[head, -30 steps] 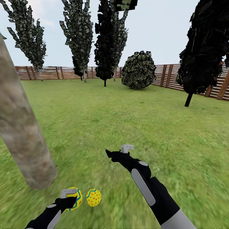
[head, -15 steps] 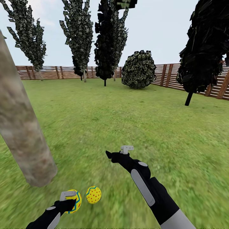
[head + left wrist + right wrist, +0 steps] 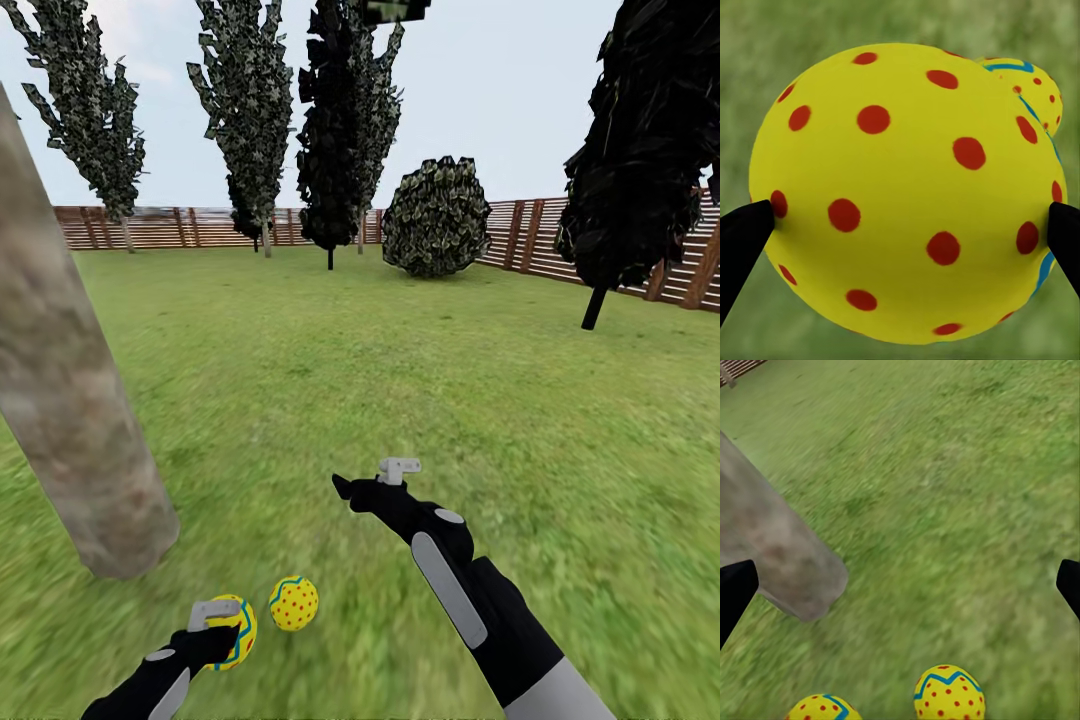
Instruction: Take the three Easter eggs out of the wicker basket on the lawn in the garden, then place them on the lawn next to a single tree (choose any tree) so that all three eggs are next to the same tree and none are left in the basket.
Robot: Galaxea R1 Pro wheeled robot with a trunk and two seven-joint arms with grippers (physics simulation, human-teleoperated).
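My left gripper [image 3: 228, 632] is shut on a yellow Easter egg [image 3: 240, 628] with red dots, low over the lawn [image 3: 400, 380]; its black fingertips [image 3: 742, 236] press both sides of that egg [image 3: 900, 165]. A second Easter egg [image 3: 294, 603] lies on the grass just beside it, a short way from the foot of the thick grey-tan tree trunk [image 3: 80, 420]. My right gripper [image 3: 345, 490] hangs open and empty above the grass, looking down at both eggs [image 3: 949, 694] and the trunk [image 3: 784, 559]. The wicker basket is out of view.
Open grass stretches ahead to a brown slat fence [image 3: 520, 235]. Dark columnar trees [image 3: 335, 130] and a round bush [image 3: 437, 218] stand far off, and another dark tree [image 3: 640, 160] is at the right.
The view has shifted slightly, so the trunk and the loose egg sit a little higher in the picture. My left gripper with its egg has sunk a touch; the right arm has held still.
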